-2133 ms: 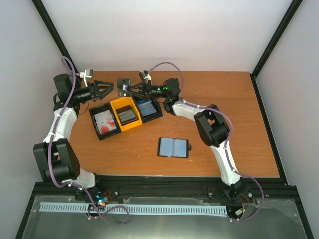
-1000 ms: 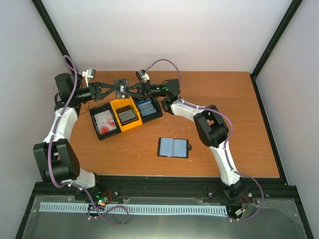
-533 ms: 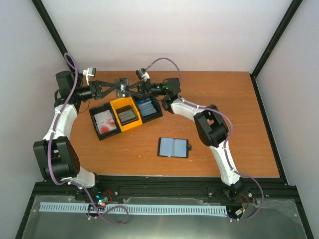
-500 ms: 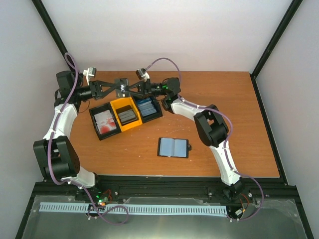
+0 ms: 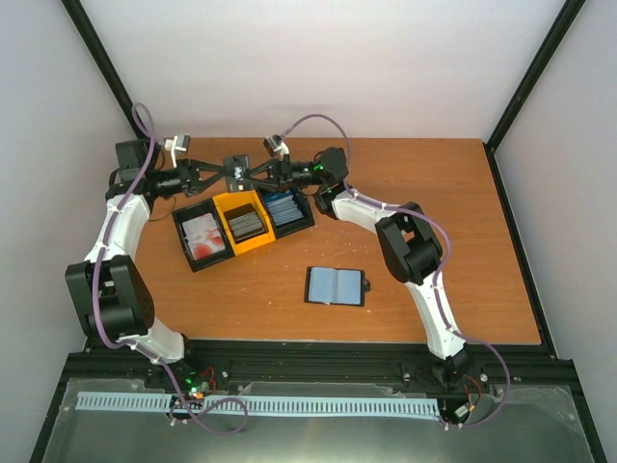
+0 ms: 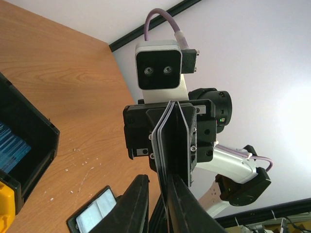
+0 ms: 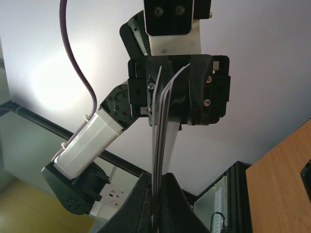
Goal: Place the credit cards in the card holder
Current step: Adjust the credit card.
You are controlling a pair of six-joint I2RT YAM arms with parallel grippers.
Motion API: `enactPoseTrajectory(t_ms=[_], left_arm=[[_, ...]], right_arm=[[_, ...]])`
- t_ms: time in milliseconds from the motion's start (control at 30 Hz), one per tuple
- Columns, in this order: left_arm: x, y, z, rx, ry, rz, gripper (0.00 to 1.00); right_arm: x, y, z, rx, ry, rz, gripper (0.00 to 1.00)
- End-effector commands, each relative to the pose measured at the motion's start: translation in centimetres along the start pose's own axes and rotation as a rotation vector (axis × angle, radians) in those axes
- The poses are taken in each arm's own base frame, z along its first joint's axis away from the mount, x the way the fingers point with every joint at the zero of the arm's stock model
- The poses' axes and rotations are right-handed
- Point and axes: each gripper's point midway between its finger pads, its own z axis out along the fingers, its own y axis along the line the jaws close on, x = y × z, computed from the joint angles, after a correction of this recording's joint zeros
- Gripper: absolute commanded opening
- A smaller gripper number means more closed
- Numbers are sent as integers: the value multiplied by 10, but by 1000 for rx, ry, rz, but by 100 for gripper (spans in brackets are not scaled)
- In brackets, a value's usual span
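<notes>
credit cards (image 7: 161, 145): thin flat stack, fanned edges, pinched by left tool (image 5: 225, 174) and right tool (image 5: 248, 174).

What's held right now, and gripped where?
A thin stack of credit cards, up in the air. The right gripper is shut on one end. The left gripper brackets the opposite end, but whether it is clamped yet cannot be told.

No readable text anywhere. The dark card stack (image 5: 234, 171), raised just behind the yellow bin (image 5: 253, 245), carries a pale mark too small to read. Grey cards (image 5: 248, 224) inside the yellow bin and the card holder (image 5: 336, 285) in front of it show no legible print.
</notes>
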Motion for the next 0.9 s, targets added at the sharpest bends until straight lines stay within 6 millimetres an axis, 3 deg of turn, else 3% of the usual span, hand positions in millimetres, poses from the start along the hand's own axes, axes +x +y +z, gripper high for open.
enactPoseTrajectory(t_ms=[0, 100, 333, 467, 633, 867], left_arm=[[6, 7, 13, -28, 25, -7, 12], [6, 5, 13, -14, 28, -7, 13], [10, -7, 21, 19, 59, 28, 25], [12, 1, 25, -36, 67, 38, 25], [14, 8, 26, -56, 72, 40, 25], [13, -18, 24, 36, 76, 86, 21]], right_arm=[[12, 75, 16, -143, 41, -217, 3], [13, 75, 17, -140, 44, -216, 3], [14, 49, 21, -59, 75, -153, 3], [17, 37, 23, 21, 100, -181, 3], [19, 39, 24, 54, 117, -205, 3], [15, 41, 23, 35, 94, -185, 3]])
